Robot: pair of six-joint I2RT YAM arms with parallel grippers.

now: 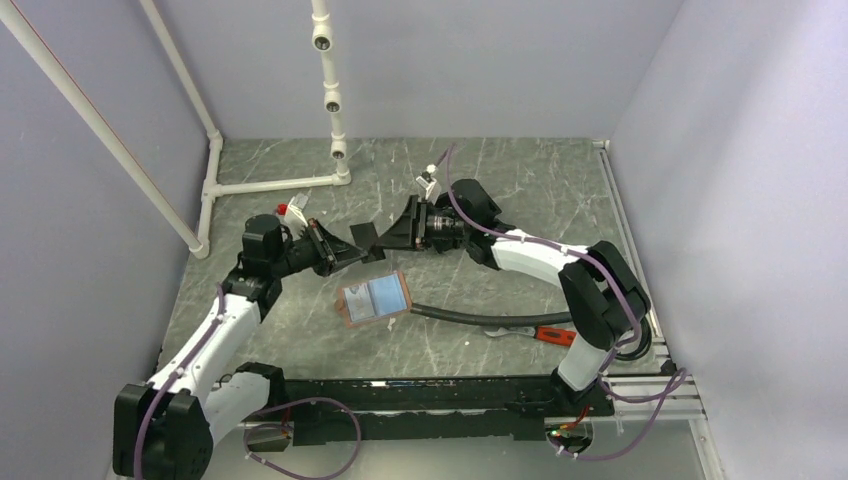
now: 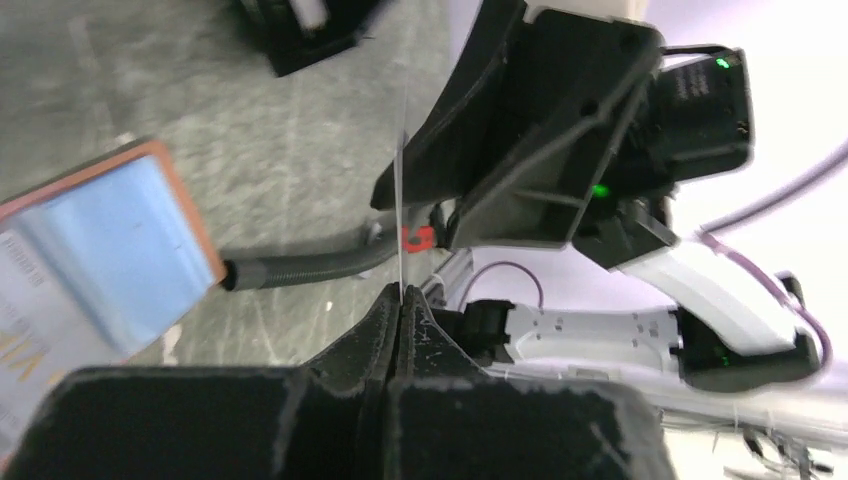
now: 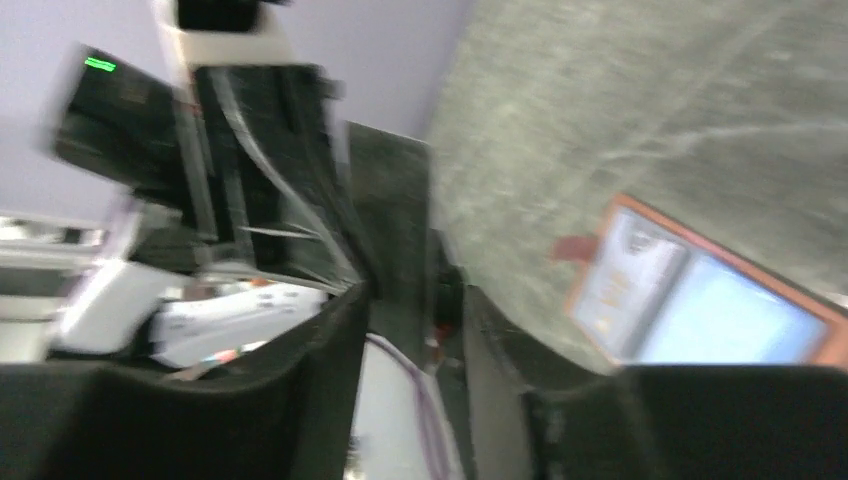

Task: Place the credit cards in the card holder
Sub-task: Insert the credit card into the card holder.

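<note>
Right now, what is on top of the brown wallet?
A light blue card and a paler printed card lie on the open wallet. Whatever is underneath them is covered, so I cannot see it.

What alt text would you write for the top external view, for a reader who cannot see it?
Above a grey table, the left gripper pinches a dark credit card, with the open right gripper close beside it. Beneath them an open tan card holder lies flat, a light blue card showing on it.
</note>
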